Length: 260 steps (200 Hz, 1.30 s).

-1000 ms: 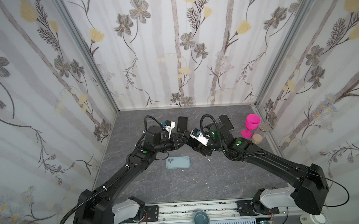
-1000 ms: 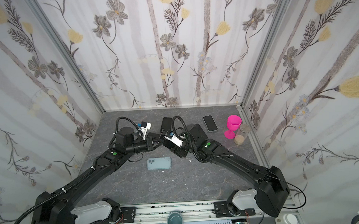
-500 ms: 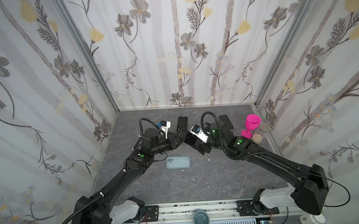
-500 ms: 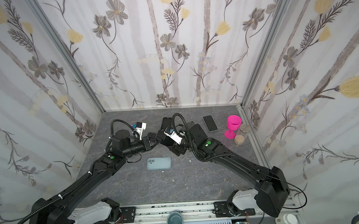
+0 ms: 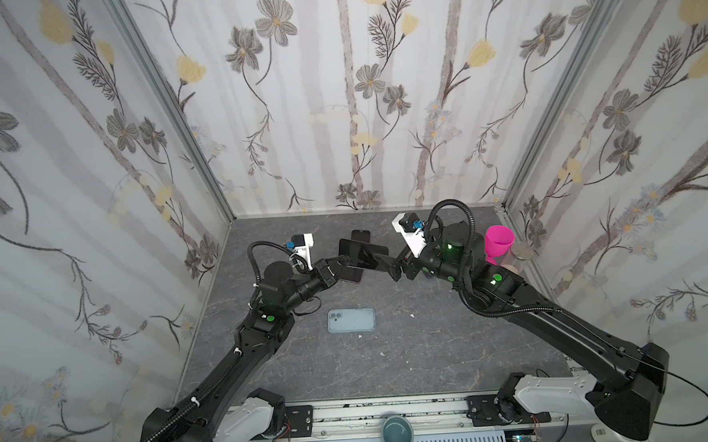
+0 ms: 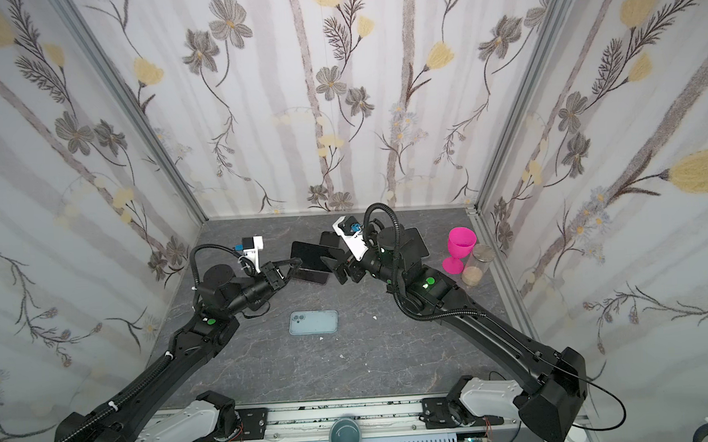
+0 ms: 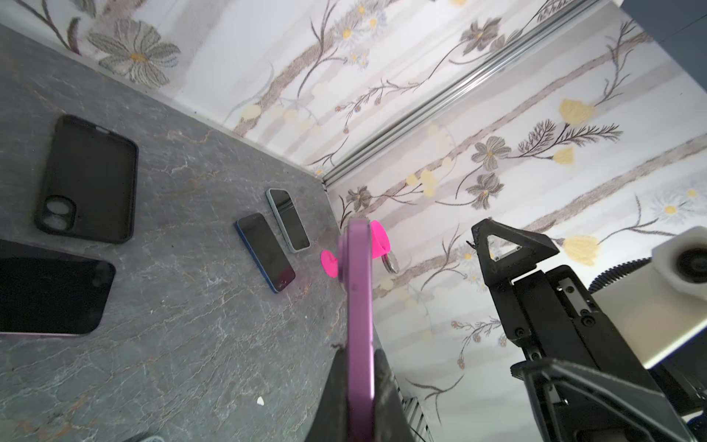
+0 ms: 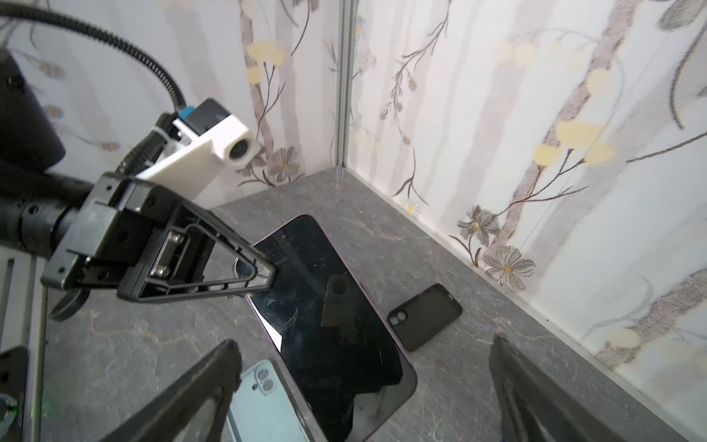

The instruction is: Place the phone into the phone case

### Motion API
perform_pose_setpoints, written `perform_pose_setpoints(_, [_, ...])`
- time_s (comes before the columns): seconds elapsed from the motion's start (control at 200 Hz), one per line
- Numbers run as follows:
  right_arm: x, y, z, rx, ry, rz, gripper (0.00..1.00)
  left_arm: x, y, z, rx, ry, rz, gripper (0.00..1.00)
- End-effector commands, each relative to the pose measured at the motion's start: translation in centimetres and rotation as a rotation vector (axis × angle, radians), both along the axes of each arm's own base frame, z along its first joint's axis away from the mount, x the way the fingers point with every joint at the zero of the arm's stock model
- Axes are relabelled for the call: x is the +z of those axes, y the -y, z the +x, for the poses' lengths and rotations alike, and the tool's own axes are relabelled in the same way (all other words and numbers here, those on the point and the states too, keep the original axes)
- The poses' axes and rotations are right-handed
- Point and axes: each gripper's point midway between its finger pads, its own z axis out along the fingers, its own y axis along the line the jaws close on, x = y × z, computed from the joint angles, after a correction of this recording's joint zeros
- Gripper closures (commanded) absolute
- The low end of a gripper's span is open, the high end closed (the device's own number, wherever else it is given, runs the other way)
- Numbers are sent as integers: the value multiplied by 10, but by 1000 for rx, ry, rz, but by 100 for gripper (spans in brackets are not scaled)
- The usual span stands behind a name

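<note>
Twin overhead views, two close wrist views

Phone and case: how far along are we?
Done: the purple phone is lifted off the table, pinched at one edge by the left end effector. In hand: the right end effector stands open on either side of it, not gripping. Left: the phone is in no case yet. The black case lies empty on the table, so seating the phone remains.
</note>
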Motion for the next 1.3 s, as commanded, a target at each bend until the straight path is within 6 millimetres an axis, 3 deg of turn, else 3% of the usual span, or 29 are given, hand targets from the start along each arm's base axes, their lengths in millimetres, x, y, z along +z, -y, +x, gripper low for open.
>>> perform_pose_setpoints(0.0, [40, 12, 9, -57, -41, 207, 0, 44, -15, 3, 76, 153, -101, 100])
perform_pose_setpoints(0.095, [50, 32, 21, -101, -112, 312, 0, 57, -23, 2, 98, 197, -141, 100])
perform_pose_setpoints(0.225, [60, 54, 28, -99, -159, 439, 9, 75, -27, -5, 86, 264, -204, 100])
perform_pose_setpoints(0.355, [67, 61, 24, -37, -169, 523, 18, 93, -27, -16, 49, 335, -257, 100])
perform_pose_setpoints(0.694, [74, 26, -1, 276, -241, 527, 32, 117, -25, -41, -48, 452, -352, 100])
perform_pose_setpoints(0.869, [74, 15, -9, 371, -279, 529, 41, 123, -25, -50, -89, 481, -396, 100])
perform_pose_setpoints(0.999, [71, 8, -12, 419, -308, 521, 53, 124, -24, -52, -100, 488, -400, 100])
perform_pose_setpoints(1.294, [71, -7, -21, 481, -331, 502, 62, 123, -24, -53, -100, 492, -389, 100])
